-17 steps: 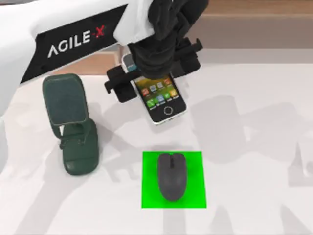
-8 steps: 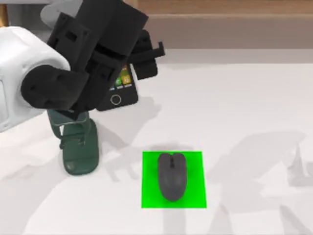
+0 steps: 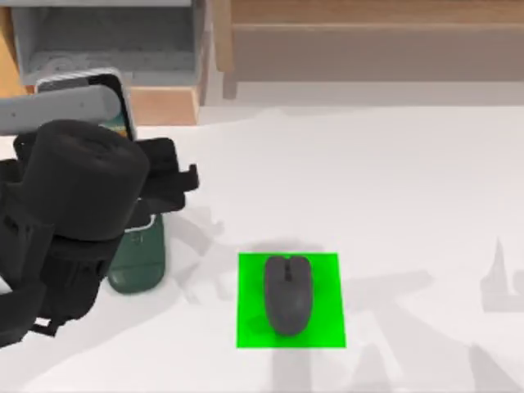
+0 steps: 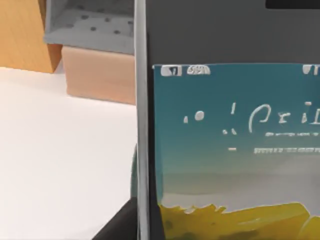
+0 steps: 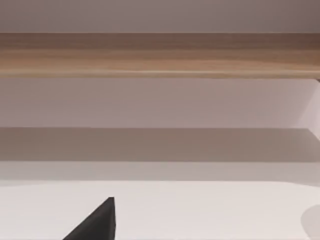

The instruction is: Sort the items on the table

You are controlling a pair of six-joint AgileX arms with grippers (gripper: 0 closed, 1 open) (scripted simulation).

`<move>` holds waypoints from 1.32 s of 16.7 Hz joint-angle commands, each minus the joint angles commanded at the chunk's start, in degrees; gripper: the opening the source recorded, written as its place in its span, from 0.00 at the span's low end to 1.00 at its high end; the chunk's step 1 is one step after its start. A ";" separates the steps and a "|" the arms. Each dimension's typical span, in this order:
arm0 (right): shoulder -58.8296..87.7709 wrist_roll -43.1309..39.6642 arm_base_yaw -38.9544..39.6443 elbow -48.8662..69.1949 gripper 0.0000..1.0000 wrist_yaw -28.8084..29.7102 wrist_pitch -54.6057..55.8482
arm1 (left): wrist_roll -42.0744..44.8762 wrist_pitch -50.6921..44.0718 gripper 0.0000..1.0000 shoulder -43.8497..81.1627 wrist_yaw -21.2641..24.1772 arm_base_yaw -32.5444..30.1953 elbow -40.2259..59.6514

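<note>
Nothing I can properly read here. The smartphone (image 4: 235, 150) in front of my left wrist camera carries pale marks on its blue-green screen, shaped like a clock or date line, but the characters are too garbled to make out any word or number.

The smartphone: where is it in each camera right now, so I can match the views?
Top view: smartphone at upper left, mostly behind the left arm, above the phone stand.
Left wrist view: smartphone close up, across the right side.
Right wrist view: not in it.
Shared landmark: the wooden shelf block.
</note>
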 joint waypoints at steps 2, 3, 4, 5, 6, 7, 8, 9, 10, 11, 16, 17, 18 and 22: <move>0.00 0.00 0.00 0.00 1.00 0.00 0.00 | 1.11 1.59 0.00 -1.01 -1.11 0.03 -2.93; 0.00 0.00 0.00 0.00 1.00 0.00 0.00 | 1.34 1.93 0.00 -1.16 -1.35 0.05 -3.57; 0.00 0.00 0.00 0.00 1.00 0.00 0.00 | 1.38 1.98 0.00 -1.18 -1.39 0.05 -3.67; 0.00 0.00 0.00 0.00 1.00 0.00 0.00 | 1.38 1.98 0.00 -1.18 -1.39 0.05 -3.67; 0.00 0.00 0.00 0.00 1.00 0.00 0.00 | 1.38 1.98 0.00 -1.18 -1.39 0.05 -3.67; 0.00 0.00 0.00 0.00 1.00 0.00 0.00 | 1.38 1.98 0.00 -1.18 -1.39 0.05 -3.67; 0.00 0.00 0.00 0.00 1.00 0.00 0.00 | 1.40 1.87 0.00 -0.94 -1.32 0.20 -3.60; 0.00 0.00 0.00 0.00 1.00 0.00 0.00 | 1.40 1.90 0.00 -0.98 -1.26 0.26 -3.59; 0.00 0.00 0.00 0.00 1.00 0.00 0.00 | 1.44 2.08 0.00 -1.25 -0.93 0.47 -3.50; 0.00 0.00 0.00 0.00 1.00 0.00 0.00 | 1.70 2.54 0.00 -1.83 -0.36 0.72 -3.26; 0.00 0.00 0.00 0.00 1.00 0.00 0.00 | 5.89 6.11 0.00 -5.55 3.42 2.81 -1.79; 0.00 0.00 0.00 0.00 1.00 0.00 0.00 | 6.67 6.84 0.00 -5.74 4.11 3.25 -2.31; 0.00 0.00 0.00 0.00 1.00 0.00 0.00 | 7.27 7.62 0.00 -5.54 4.71 3.67 -3.02; 0.00 0.00 0.00 0.00 1.00 0.00 0.00 | 8.16 11.55 0.00 -0.42 5.97 6.29 -4.99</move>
